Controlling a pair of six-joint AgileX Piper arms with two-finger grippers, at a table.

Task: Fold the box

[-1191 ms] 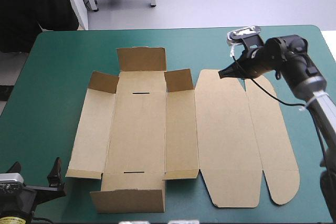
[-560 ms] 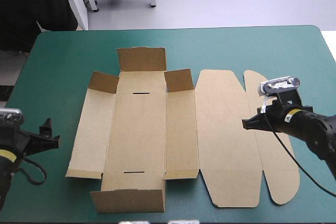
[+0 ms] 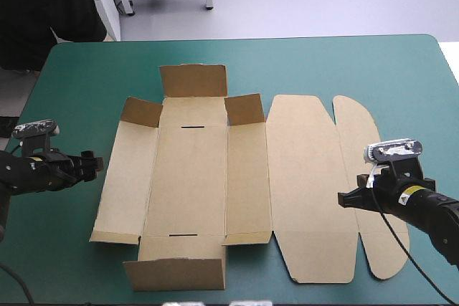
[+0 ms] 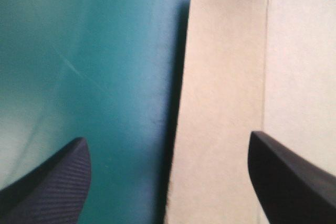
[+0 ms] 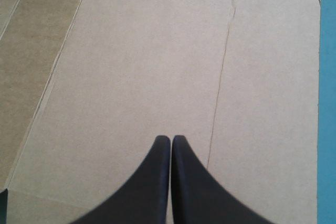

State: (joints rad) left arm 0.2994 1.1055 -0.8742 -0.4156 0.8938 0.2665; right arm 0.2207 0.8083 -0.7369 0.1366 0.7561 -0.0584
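Note:
The brown box (image 3: 193,177) lies as a cut sheet in the middle of the table. Its far flap (image 3: 192,80), near flap (image 3: 176,274) and two small far corner flaps stand raised. The lid panels (image 3: 308,184) lie flat to the right. My left gripper (image 3: 92,165) hovers open at the sheet's left edge. In the left wrist view that edge of the box (image 4: 226,103) runs between the gripper's (image 4: 168,182) spread fingers (image 4: 52,182). My right gripper (image 3: 344,200) is shut with nothing in it, low over the lid. The right wrist view shows the gripper (image 5: 171,145) pointing along the lid (image 5: 147,61) beside a crease.
The teal-green cover (image 3: 72,77) surrounds the sheet, widest along the far edge and at the left. The lid's rounded outer panel (image 3: 373,177) reaches close to the table's right side, under my right arm.
My left gripper came up from the near left corner to the box's left edge. My right gripper swung from the lid's far end toward the near side.

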